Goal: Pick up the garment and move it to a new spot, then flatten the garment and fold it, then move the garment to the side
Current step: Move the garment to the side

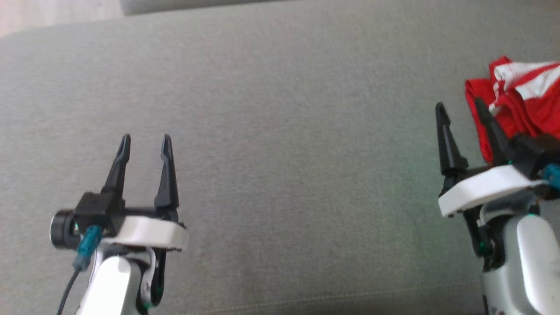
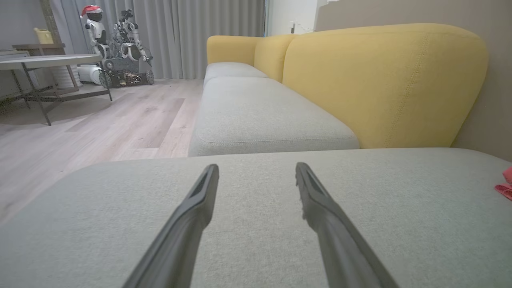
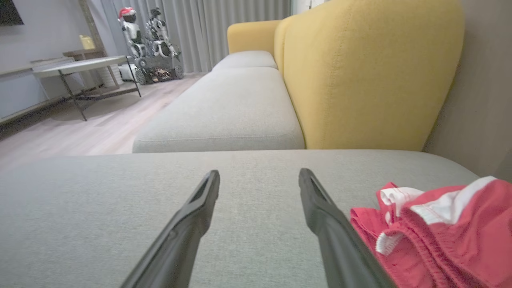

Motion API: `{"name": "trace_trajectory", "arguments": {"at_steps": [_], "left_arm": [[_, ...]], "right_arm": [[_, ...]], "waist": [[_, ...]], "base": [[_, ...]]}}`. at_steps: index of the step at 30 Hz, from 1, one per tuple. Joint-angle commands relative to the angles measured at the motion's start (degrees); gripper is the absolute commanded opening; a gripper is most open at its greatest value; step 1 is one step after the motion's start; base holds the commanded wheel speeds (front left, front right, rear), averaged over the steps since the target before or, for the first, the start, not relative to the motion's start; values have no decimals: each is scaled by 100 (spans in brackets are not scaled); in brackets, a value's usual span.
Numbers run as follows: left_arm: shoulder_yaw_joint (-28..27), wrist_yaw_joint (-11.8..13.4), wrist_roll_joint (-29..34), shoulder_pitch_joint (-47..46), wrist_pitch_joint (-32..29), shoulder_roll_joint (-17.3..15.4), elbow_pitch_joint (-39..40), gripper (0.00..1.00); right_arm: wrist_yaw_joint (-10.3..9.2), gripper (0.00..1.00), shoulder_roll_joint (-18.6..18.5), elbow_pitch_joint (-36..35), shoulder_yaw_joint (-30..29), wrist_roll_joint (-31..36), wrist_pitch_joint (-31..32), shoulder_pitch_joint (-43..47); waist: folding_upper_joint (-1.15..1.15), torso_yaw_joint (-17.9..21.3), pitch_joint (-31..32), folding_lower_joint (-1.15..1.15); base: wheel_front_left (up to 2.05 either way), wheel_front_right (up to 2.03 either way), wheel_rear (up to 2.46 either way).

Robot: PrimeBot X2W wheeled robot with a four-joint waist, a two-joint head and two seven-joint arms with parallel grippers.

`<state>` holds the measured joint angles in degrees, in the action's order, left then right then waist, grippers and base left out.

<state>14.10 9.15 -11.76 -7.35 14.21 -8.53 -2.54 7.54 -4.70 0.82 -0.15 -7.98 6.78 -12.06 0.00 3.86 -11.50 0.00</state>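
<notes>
- Head view: left gripper [image 1: 146,139] and right gripper [image 1: 459,105] are both spread wide and empty above the grey cushion [image 1: 280,131]. The red-and-white garment [image 1: 525,100] lies bunched at the right edge.
- Left wrist view: a sliver of the garment [image 2: 506,185] shows far right.
- Right wrist view: the garment [image 3: 440,228] lies crumpled just beside one finger.

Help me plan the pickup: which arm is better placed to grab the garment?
Right. The right gripper, open, sits beside the red garment; the left gripper is far across the cushion.

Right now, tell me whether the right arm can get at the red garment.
Probably yes. The right gripper stands open beside the crumpled garment on the grey cushion, with nothing between them; it would need to swing slightly right.
</notes>
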Motion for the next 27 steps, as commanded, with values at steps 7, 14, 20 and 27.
{"name": "trace_trajectory", "arguments": {"at_steps": [7, 14, 20, 27], "left_arm": [[-245, 61, -94, 308, -7, -213, 172, 100], [-233, 115, -126, 696, -147, -319, 247, 100], [-200, 161, -132, 940, -235, -373, 297, 100], [-169, 247, -115, 1080, -315, -397, 384, 100]], "right_arm": [[-5, 100, 83, -123, 252, 15, -214, 338], [-5, 100, 124, -122, 280, 58, -224, 744], [-5, 100, 146, -196, 314, 89, -189, 1026], [-5, 100, 162, -303, 296, 98, -145, 1202]], "waist": [[0, -326, 580, 0], [0, -353, 978, 0], [0, -369, 1172, 0], [0, -398, 1234, 0]], "base": [[0, 0, 0], [0, 0, 0], [0, 0, 0], [0, 0, 0]]}}
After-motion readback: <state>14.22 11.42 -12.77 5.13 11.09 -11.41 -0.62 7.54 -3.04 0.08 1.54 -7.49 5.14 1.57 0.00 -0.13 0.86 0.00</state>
